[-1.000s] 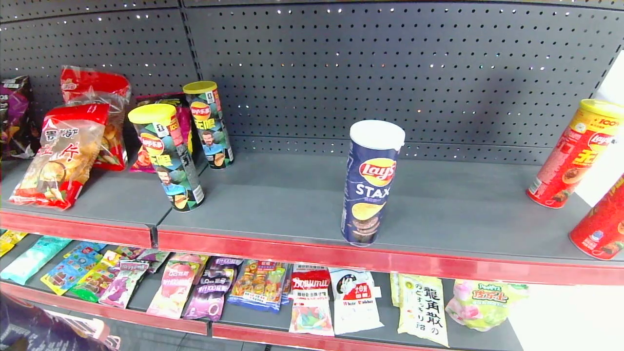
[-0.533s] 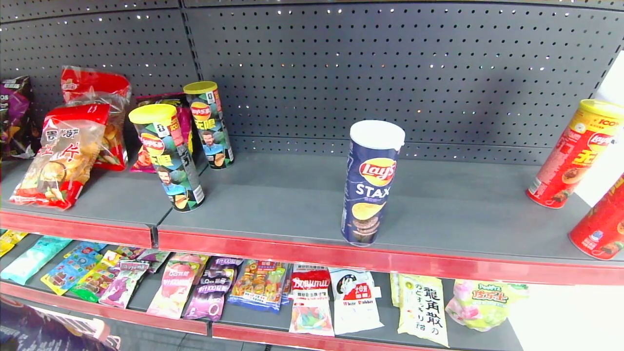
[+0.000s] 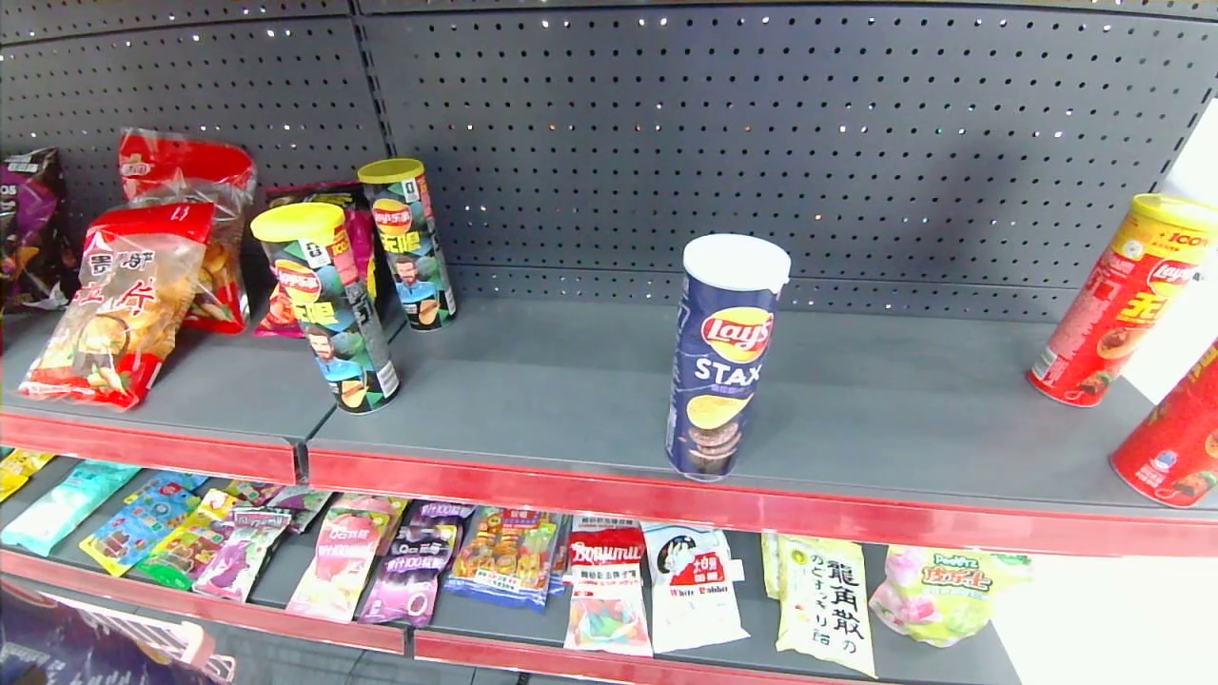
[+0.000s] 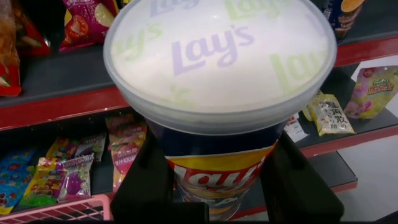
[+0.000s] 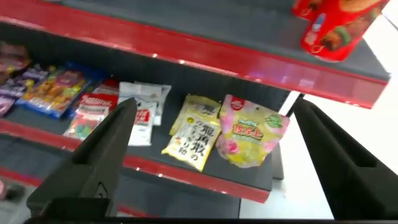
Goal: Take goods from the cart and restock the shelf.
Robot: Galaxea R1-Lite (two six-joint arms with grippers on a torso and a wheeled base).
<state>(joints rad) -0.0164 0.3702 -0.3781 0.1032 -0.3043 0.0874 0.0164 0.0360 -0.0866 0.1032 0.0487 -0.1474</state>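
The left pincer point(image 4: 217, 163) is clamped on a chip can point(image 4: 217, 68). Its dark fingers point(image 4: 144, 180) press the navy body from both sides. The can has a cloudy white lid with pale lettering printed over it, and a yellow and red logo on the body below. A pink cart rim point(image 4: 56, 208) lies just beside it.

The right pincer point(image 5: 214, 104) is spread wide with nothing between its fingers. It hangs in front of the lower shelf's yellow packet point(image 5: 196, 134) and pale-green bag point(image 5: 252, 130).

In the head view, the grey shelf point(image 3: 571, 400) with its red front lip crosses the middle of the frame. A second navy can point(image 3: 725, 357) stands upright near the lip at centre. It has a white lid, an oval red and yellow logo, white lettering and pictured chips.

At upper left stand two yellow-lidded cans point(image 3: 324, 304) point(image 3: 407, 243) with portrait labels, beside red chip bags point(image 3: 119, 300). Two red cans point(image 3: 1118, 300) point(image 3: 1170, 438) stand at the right edge. Along the bottom of the frame, a row of sweet sachets point(image 3: 514, 557) covers the lower shelf.
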